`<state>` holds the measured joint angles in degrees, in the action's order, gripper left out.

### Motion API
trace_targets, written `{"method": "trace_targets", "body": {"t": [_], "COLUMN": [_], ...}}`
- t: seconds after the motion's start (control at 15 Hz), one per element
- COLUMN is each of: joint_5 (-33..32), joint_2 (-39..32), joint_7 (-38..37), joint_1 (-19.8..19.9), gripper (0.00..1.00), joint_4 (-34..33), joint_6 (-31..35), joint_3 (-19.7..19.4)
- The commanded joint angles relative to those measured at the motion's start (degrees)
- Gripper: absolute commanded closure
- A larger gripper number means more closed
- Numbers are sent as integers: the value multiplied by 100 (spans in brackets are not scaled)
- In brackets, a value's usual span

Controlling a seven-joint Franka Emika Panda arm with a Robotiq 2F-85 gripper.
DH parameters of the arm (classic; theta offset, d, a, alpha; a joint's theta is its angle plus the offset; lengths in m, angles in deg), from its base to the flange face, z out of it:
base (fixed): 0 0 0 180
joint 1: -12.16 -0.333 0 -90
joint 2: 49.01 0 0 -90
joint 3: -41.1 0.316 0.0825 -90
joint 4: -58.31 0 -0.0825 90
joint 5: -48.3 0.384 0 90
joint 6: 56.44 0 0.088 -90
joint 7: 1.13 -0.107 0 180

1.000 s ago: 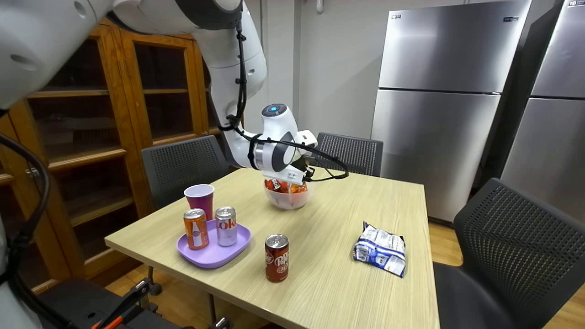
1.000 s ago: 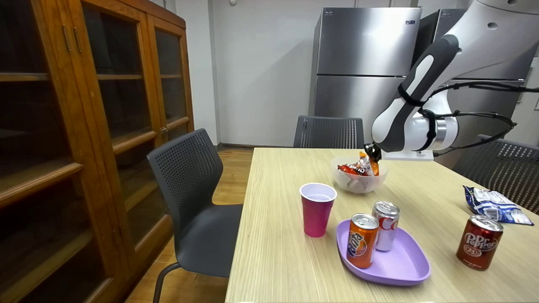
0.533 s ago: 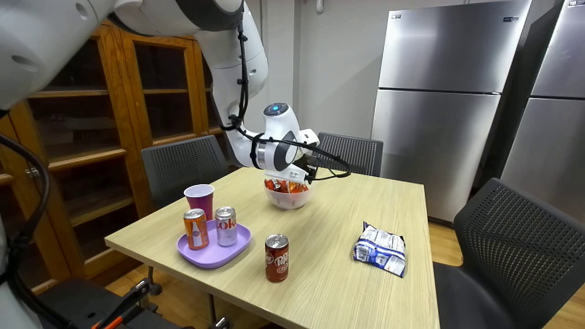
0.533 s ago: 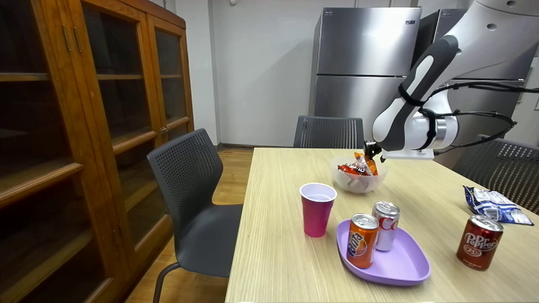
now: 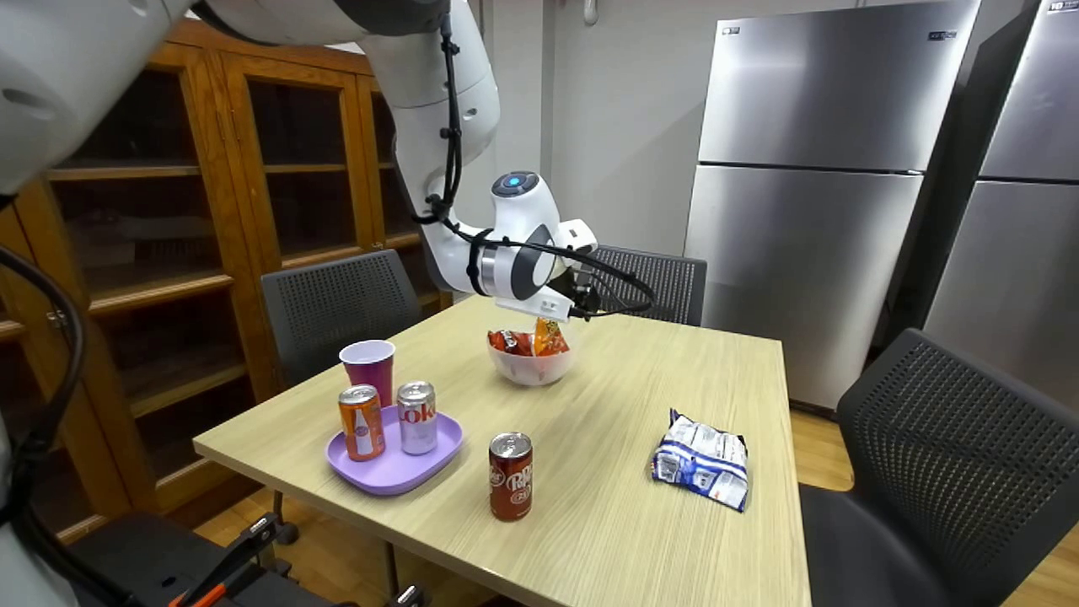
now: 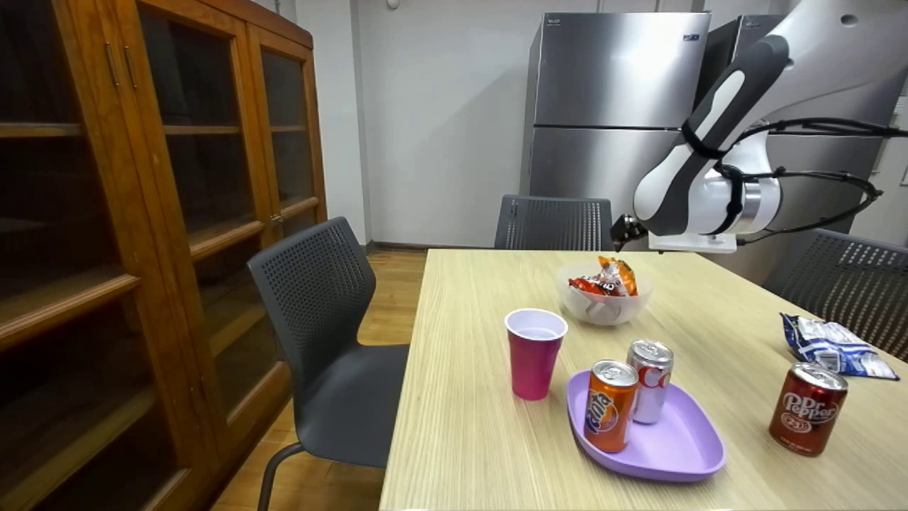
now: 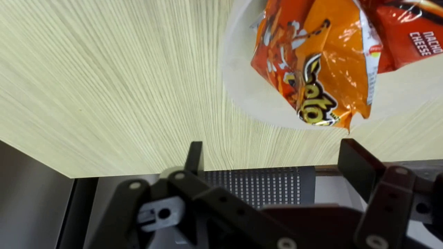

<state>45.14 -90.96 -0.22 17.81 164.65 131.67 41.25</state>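
A black robot gripper (image 7: 271, 148) stands with its jaws parted wide — its two fingers (image 7: 195, 157) are well apart, and between them the wrist view shows the edge of a pale wooden table (image 7: 138, 86) and a perforated chair back (image 7: 256, 183). The gripper is apart from the nearest thing, an orange snack bag (image 7: 332, 69) sticking up out of a translucent white bowl (image 7: 238, 76) next to a red bag (image 7: 412, 38) printed "NACHO CHEESE". In an exterior view, the white arm (image 6: 709, 206) holds the gripper just above the bags, with a gap beneath it. Nearer the camera, a purple tray (image 6: 681, 440) bears an orange Fanta can (image 6: 610, 411) and a silver Coke can (image 6: 651, 387) — a magenta cup (image 6: 535, 355) stands just beside it. A Dr Pepper can (image 6: 809, 408) and a blue-and-white bag (image 6: 833, 346) rest on the table off to the right in that view
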Motion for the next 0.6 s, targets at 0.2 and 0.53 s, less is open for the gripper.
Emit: {"method": "trace_targets", "body": {"t": [0.2, 0.53], "joint_5": [31, 2], "joint_2": [537, 770], "joint_7": [35, 75], "joint_1": [446, 679], "gripper": [0, 0], "joint_4": [415, 703], "joint_6": [27, 68], "joint_3": [304, 279]}}
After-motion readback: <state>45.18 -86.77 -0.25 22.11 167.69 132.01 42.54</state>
